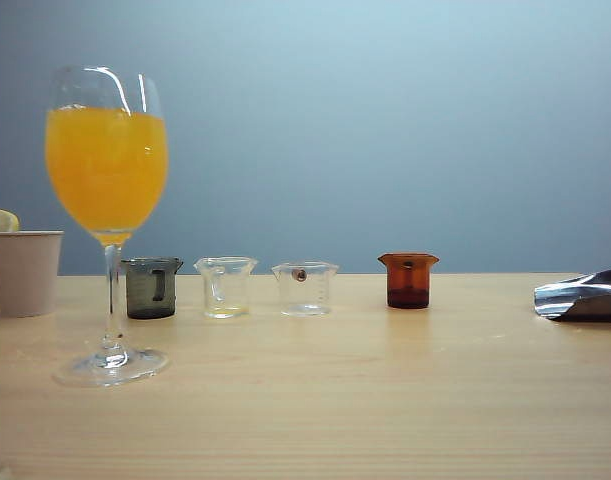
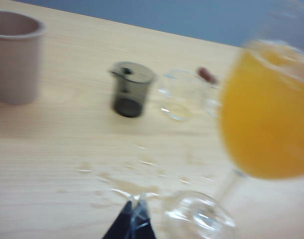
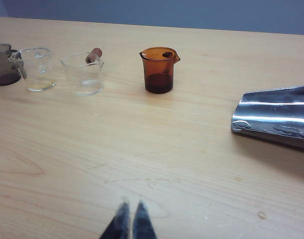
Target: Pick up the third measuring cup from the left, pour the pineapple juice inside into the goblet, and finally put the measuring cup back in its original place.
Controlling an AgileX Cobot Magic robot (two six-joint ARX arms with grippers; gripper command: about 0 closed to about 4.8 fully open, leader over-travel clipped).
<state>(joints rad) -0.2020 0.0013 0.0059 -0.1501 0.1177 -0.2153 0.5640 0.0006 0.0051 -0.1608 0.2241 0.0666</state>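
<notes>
From where I sit, the job looks finished or very nearly so. The third measuring cup (image 1: 305, 288) stands upright in the row on the worktop (image 1: 385, 400), between the clear cup (image 1: 225, 286) and the amber cup (image 1: 408, 280), and I see nothing left in it. The goblet (image 1: 107, 170) stands well to the left, its bowl full of orange drink, so I judge the pour done and the cup returned. Any pale pineapple juice is lost in that orange; I cannot pick it out. My right end effector (image 3: 128, 219) hangs low over bare wood, well short of the cups, fingers pinched together on nothing. My left end effector (image 2: 134, 221) is moving through the air, short of the goblet, tips together, also empty. Some spilled drops glisten on the wood ahead of it.
</notes>
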